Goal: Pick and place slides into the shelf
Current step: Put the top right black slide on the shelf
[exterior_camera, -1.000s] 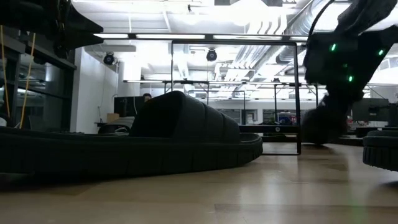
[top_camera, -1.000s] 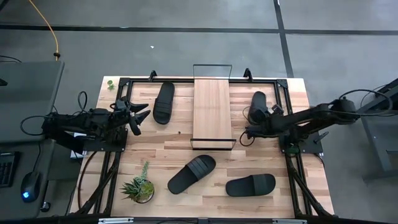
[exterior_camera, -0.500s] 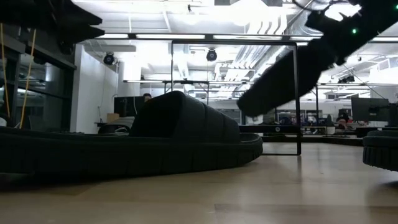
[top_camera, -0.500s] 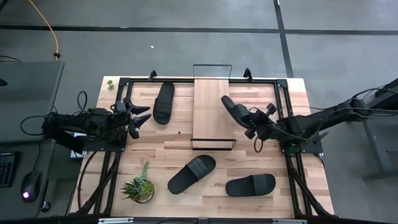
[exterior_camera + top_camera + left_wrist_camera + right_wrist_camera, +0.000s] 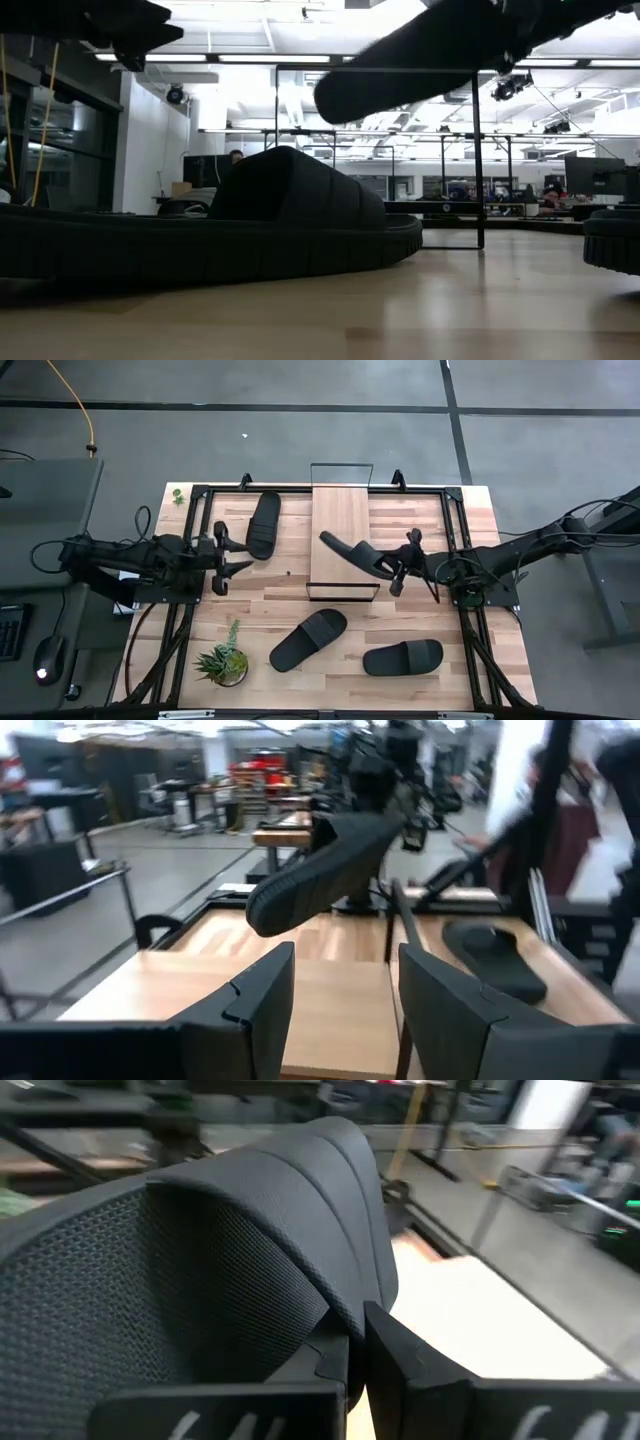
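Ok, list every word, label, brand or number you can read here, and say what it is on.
None can be read.
The held slide, the shelf and the table show no lettering.
The room behind the table is too blurred to show any signs.

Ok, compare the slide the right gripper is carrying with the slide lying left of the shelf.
The carried slide hangs in the air over the shelf, clamped by the right gripper; the slide left of the shelf lies flat on the table, untouched. The carried slide points diagonally across the board; the resting one runs roughly parallel to the shelf's long side. Both are matching black slip-ons with a wide strap.
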### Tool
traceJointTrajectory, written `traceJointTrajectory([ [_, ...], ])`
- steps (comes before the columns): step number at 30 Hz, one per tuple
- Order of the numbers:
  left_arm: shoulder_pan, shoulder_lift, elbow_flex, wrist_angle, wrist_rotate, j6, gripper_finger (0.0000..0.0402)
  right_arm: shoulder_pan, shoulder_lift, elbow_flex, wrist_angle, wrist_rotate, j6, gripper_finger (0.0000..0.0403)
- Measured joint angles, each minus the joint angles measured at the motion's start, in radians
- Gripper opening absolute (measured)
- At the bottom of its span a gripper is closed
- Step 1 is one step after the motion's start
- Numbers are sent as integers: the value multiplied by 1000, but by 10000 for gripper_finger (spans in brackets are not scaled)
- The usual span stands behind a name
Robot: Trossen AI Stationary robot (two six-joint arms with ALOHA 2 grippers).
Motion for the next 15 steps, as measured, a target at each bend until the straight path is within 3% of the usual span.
traceJointTrajectory([
  [8, 0, 183, 0, 126, 106, 135, 166, 0, 3, 0, 78, -171, 27, 0],
  [15, 0, 343, 0, 310, 152, 154, 166, 0, 73, 0, 260, -341, 8, 0],
])
